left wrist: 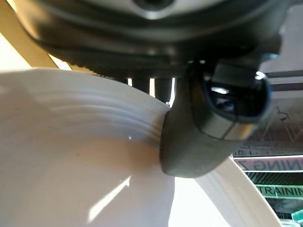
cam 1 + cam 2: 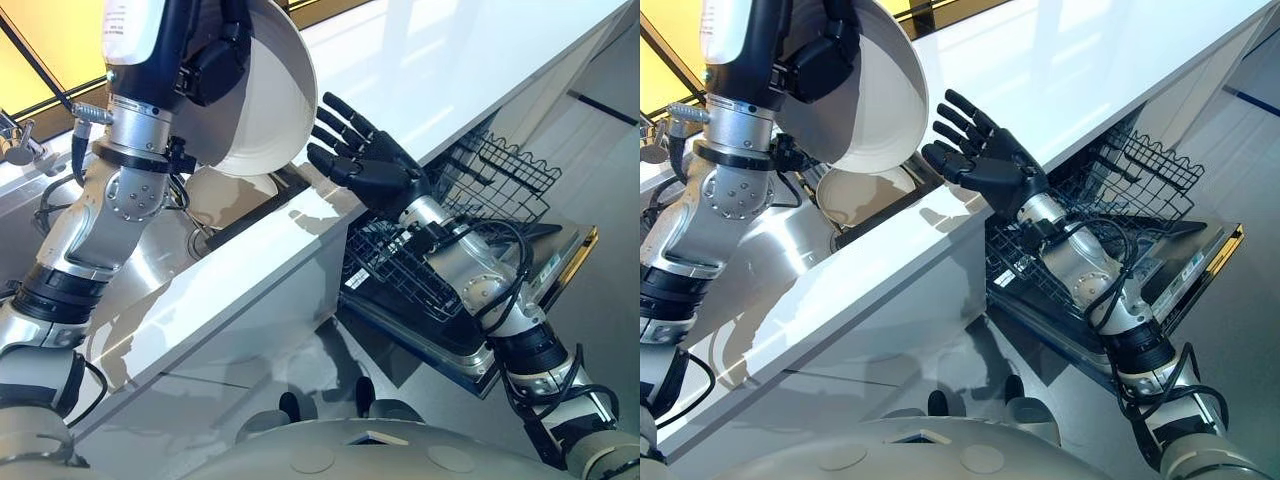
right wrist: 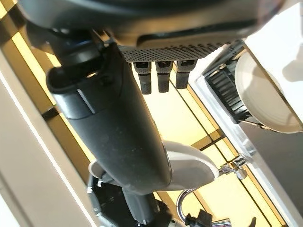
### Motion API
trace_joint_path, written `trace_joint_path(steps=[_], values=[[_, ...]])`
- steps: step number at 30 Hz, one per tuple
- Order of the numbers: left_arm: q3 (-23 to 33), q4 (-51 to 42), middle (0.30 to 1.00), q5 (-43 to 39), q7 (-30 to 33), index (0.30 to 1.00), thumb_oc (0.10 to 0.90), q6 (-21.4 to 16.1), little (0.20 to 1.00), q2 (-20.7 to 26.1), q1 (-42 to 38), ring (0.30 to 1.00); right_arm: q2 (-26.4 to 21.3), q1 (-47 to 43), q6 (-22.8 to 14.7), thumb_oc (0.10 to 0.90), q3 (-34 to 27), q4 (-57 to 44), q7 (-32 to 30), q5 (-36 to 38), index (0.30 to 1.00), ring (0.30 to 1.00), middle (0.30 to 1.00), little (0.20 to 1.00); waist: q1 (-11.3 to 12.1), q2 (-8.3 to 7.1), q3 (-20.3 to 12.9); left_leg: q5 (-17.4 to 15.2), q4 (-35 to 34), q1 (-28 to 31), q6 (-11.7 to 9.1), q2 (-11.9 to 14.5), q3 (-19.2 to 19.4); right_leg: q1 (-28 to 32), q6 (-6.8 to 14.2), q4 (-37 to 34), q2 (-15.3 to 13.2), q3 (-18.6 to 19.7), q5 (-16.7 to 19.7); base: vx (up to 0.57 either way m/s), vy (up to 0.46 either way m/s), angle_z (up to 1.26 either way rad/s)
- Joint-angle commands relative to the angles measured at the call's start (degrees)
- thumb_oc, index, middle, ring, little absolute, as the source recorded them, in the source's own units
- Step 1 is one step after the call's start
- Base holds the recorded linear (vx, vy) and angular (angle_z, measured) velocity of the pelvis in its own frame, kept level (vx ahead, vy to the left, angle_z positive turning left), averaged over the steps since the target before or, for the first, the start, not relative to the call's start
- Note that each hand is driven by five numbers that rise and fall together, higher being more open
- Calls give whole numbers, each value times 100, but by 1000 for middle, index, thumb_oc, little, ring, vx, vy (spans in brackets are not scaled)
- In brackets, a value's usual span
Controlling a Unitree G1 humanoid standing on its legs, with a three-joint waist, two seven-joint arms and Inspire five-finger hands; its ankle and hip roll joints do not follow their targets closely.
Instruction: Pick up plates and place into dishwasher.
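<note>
White plate [image 2: 262,95] is hanging raised above the white countertop [image 2: 430,70], tilted steeply with its inner face facing the robot. Left hand [image 2: 212,62] is gripping it at the rim; in the left wrist view the thumb [image 1: 199,142] is pressing down on the plate's inner face [image 1: 85,170], with the fingers curling behind the edge. A second plate [image 2: 228,192] is lying in the sink [image 2: 262,205] directly below the held one, partly hidden by it. Right hand [image 2: 368,160] is hovering just beside the raised plate, over the counter's front edge, with fingers straight and spread, holding nothing and not touching the plate. Beneath the counter, the dishwasher door [image 2: 520,290] is standing open, and the wire rack [image 2: 490,185] is sitting pulled out over it, behind the right forearm. A faucet [image 2: 15,140] is showing at the far left, near the left arm.
</note>
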Motion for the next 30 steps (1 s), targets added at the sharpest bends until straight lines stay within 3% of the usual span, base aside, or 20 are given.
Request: trace_joint_path(steps=[1,12,13,14,15,19,20,21,22,23,30], values=[[-174,-223,300,222,426,300,100,-129,200,-86,-1003,300,491,-827,-705,800,-51,-575,-59,-104,900,900,900,900,57,-187,-615,-261,13,-34,46,-199,-135,313,204,27,79,-273,-263,38,-17,0],[-553,-770,300,53,-235,300,100,-471,200,-834,-730,300,807,-955,-973,800,267,-321,-519,-939,900,900,900,900,145,-201,-569,-270,13,-14,69,-193,-183,339,199,27,91,-304,-275,21,-13,1],[-569,-855,300,-27,-352,300,100,-510,200,-894,-697,300,833,-970,-1008,665,268,-261,-592,-1028,785,785,785,765,151,-205,-560,-274,13,-8,73,-192,-178,339,194,27,98,-303,-275,21,-31,3],[-574,-869,300,-67,-362,300,100,-522,200,-900,-690,300,841,-969,-1009,256,269,-250,-609,-1060,434,434,434,356,153,-206,-559,-275,13,-7,73,-191,-177,340,194,27,99,-302,-275,0,0,0],[-582,-924,300,-93,-384,300,100,-564,200,-946,-655,300,847,-959,-1036,100,270,-219,-675,-1229,300,300,300,200,156,-207,-548,-272,13,-3,75,-191,-179,340,191,27,102,-303,-270,0,0,0],[-552,-1049,300,-679,-573,300,100,-712,200,-1075,-503,300,767,-938,-1219,100,136,-113,-811,-1880,300,300,300,200,153,-198,-529,-273,13,0,77,-176,-179,357,180,27,123,-280,-278,8,-1,0],[-533,-1076,411,-768,-573,411,229,-727,329,-1092,-467,411,745,-930,-1261,100,98,-92,-849,-1957,300,300,300,200,155,-196,-523,-272,13,2,77,-174,-183,362,175,27,128,-274,-279,0,0,0],[-511,-1082,580,-794,-572,580,427,-760,527,-1106,-440,580,733,-922,-1301,100,60,-75,-884,-2054,300,300,300,200,157,-198,-514,-215,13,-29,79,-174,-179,333,161,27,130,-271,-229,0,0,0],[-467,-1084,834,-1024,-630,834,723,-779,823,-1123,-387,834,700,-918,-1366,100,-33,-47,-925,-2153,300,300,300,200,160,-194,-513,-215,13,-29,77,-173,-191,338,161,27,133,-270,-231,0,0,0],[-427,-1108,900,-1189,-692,900,800,-768,900,-1155,-336,900,680,-917,-1391,100,-95,-31,-943,-2165,300,300,300,200,165,-194,-507,-214,13,-28,79,-173,-203,342,157,27,136,-268,-232,54,3,3],[-28,-1093,900,-2867,-1396,900,800,-323,900,-1544,290,900,506,-775,-1878,100,-888,38,-1359,-2990,300,300,300,200,228,-184,-447,-215,13,-52,88,-177,-321,363,151,27,143,-348,-245,1,-7,7]])
